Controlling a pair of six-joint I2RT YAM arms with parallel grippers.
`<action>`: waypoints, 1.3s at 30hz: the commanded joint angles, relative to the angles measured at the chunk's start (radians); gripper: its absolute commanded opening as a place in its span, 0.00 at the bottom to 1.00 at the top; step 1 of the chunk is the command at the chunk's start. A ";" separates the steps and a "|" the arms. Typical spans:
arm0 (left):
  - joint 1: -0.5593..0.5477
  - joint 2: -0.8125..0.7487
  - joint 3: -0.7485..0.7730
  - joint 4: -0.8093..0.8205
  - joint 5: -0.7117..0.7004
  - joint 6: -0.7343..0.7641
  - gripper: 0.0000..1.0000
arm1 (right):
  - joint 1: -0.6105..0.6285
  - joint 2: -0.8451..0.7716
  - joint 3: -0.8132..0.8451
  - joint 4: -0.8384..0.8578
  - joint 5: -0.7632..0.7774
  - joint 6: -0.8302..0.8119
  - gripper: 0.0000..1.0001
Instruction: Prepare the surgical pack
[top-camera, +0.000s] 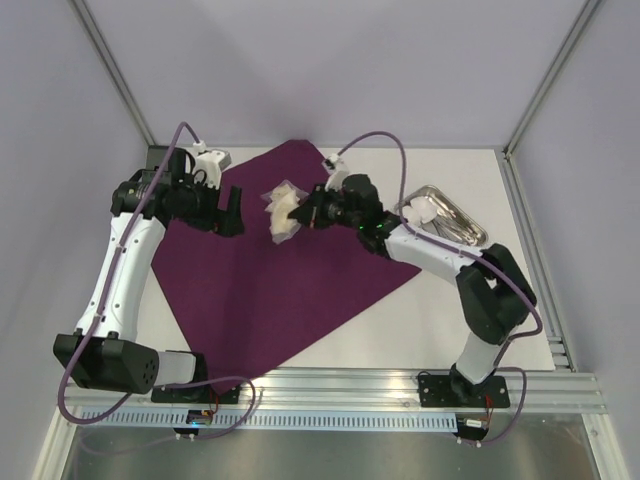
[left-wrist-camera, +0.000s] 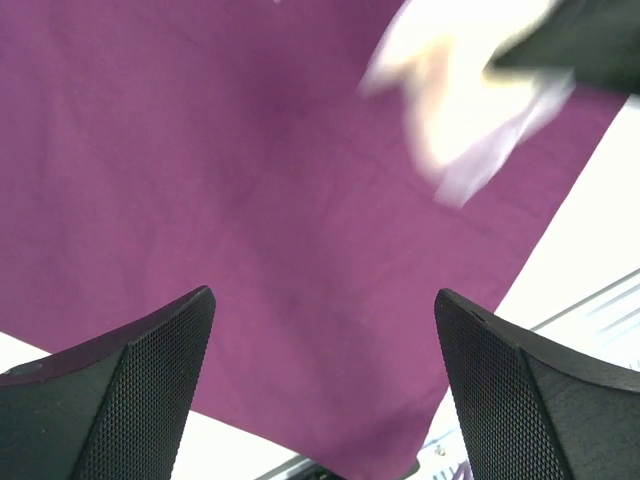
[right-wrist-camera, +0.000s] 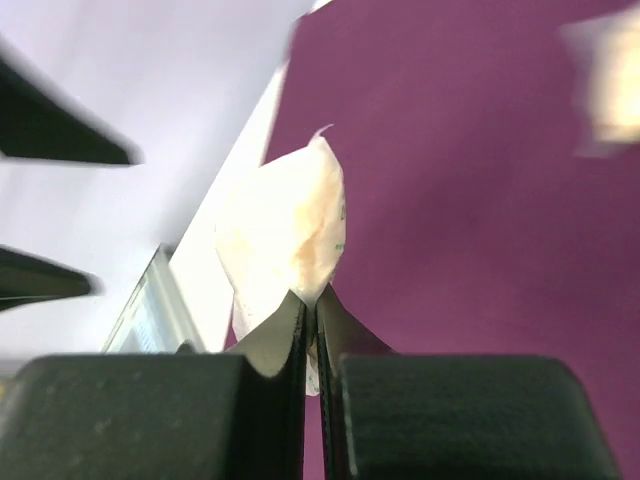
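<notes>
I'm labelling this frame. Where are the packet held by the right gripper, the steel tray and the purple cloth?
held packet (right-wrist-camera: 285, 225): right wrist view, its middle.
steel tray (top-camera: 432, 198): top view, bare far corner.
purple cloth (top-camera: 270, 300): top view, bare near part.

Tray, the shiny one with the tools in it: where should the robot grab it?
Probably grip the tray by its raised far-right rim, pinching from above. It lies flat, the tools fill its middle, and the right arm runs along its near side.
</notes>
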 joint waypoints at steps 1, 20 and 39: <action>-0.003 0.002 0.072 -0.007 -0.006 0.002 1.00 | -0.156 -0.129 -0.118 0.149 0.046 0.114 0.00; -0.003 0.026 0.029 0.012 -0.018 0.028 1.00 | -0.932 -0.375 -0.698 0.241 0.203 0.204 0.00; -0.003 0.051 0.050 0.005 -0.012 0.027 1.00 | -0.932 -0.203 -0.652 0.179 0.240 0.238 0.32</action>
